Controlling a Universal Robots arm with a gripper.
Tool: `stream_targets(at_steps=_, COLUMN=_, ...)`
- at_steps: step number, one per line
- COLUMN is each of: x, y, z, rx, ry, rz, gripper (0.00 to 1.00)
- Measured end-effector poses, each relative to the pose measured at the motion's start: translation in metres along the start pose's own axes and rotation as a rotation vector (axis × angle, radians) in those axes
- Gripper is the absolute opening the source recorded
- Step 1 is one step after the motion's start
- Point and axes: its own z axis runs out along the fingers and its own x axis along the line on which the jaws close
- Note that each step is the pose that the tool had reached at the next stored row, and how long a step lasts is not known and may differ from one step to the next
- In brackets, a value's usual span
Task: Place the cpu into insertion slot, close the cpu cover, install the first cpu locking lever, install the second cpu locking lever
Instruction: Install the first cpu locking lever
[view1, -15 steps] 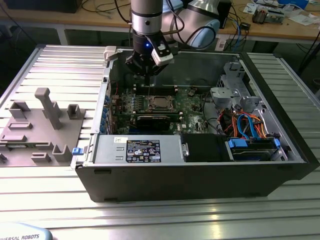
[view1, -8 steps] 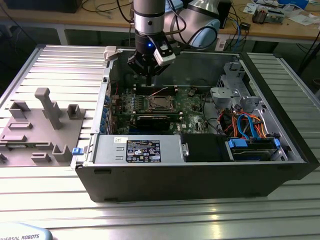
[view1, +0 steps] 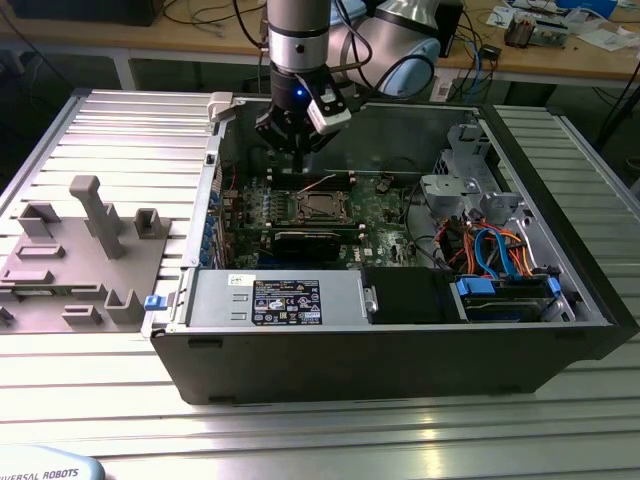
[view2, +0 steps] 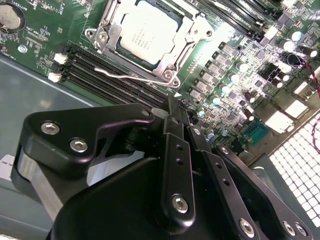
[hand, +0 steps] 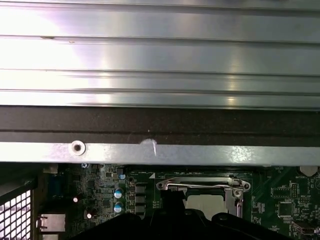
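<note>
The cpu (view2: 150, 32) lies flat in the insertion slot (view1: 303, 207) on the green motherboard inside the open case. The silvery cpu cover (view2: 111, 31) is down around it, framing the chip's top. A thin wire locking lever (view2: 131, 76) sticks up at a slant from the socket's back edge; in the first wrist view a lever (hand: 200, 186) runs across the socket's edge. My gripper (view1: 298, 150) hangs above the board just behind the socket, apart from it. Its black fingers (view2: 176, 125) are shut together with nothing between them.
A grey power-supply box (view1: 285, 300) fills the case's front. A drive bay with blue and orange cables (view1: 500, 265) sits at the exterior view's right, with a grey bracket (view1: 455, 185) behind it. A grey fixture tray (view1: 80, 250) stands outside on the left. The case wall (hand: 150, 152) is close by.
</note>
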Motion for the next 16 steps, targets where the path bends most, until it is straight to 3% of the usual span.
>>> stream_targets(at_steps=16, x=-0.0016, y=0.0010, z=0.0055, rx=-0.0004, ry=-0.0001, rz=-0.013, gripper=0.11)
